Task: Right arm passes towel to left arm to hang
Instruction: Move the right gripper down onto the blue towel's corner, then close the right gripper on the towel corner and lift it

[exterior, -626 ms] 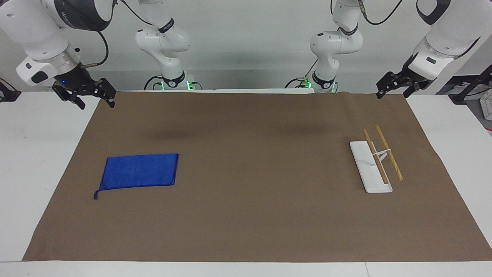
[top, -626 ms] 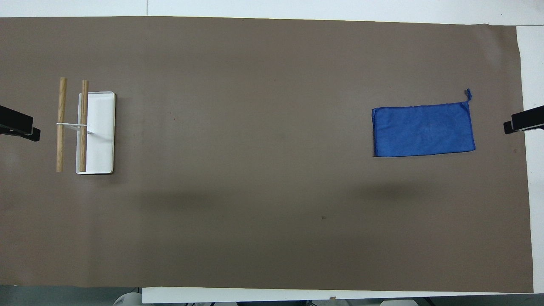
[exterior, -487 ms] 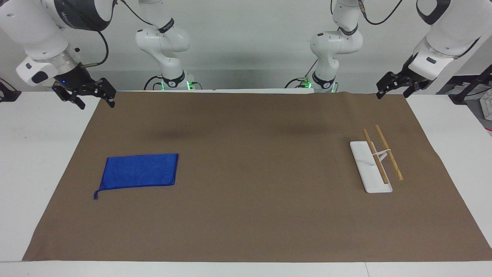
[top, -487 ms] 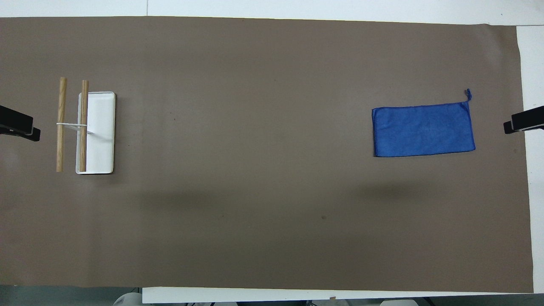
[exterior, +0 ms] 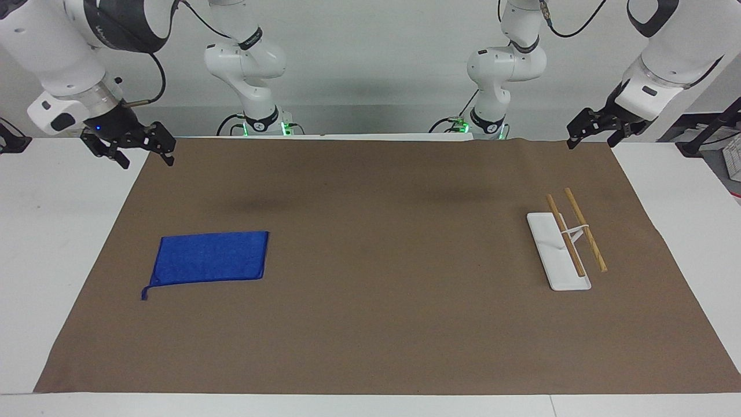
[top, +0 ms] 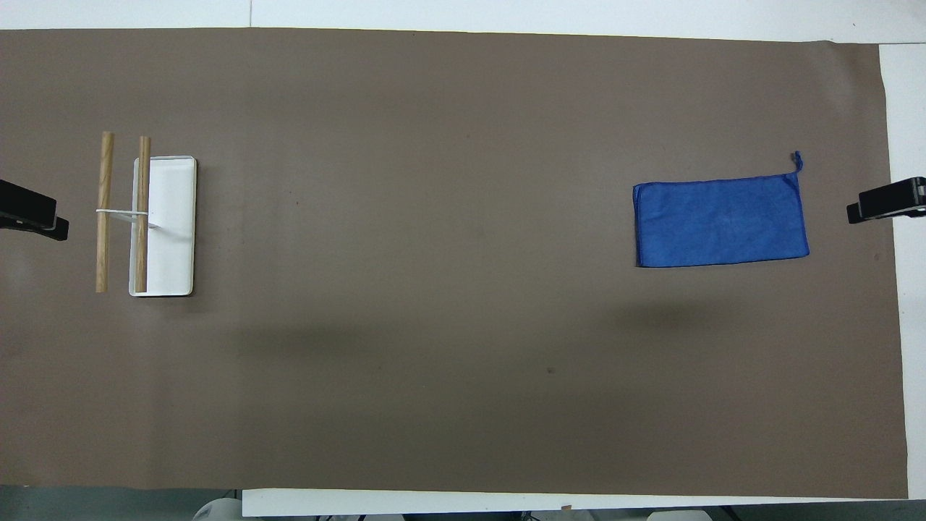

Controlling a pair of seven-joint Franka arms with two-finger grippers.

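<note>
Towel (exterior: 209,258) lies flat on the bench (exterior: 52,231) near the right arm's end. Right claw (exterior: 145,156) spread, raised over that end's edge. Left claw (exterior: 590,136) spread, waiting above its corner.

White table (exterior: 58,231) carried a brown mat (exterior: 376,278) nearly edge to edge; on the mat lay a flat blue towel (exterior: 209,257) toward the right arm's end and a white-based wooden-bar rack (exterior: 564,243) toward the left arm's end.

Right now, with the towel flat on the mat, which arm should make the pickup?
Right. The towel lies toward the right arm's end of the mat, and the right gripper hangs open above that end. The left gripper waits over the end where the rack stands.
</note>
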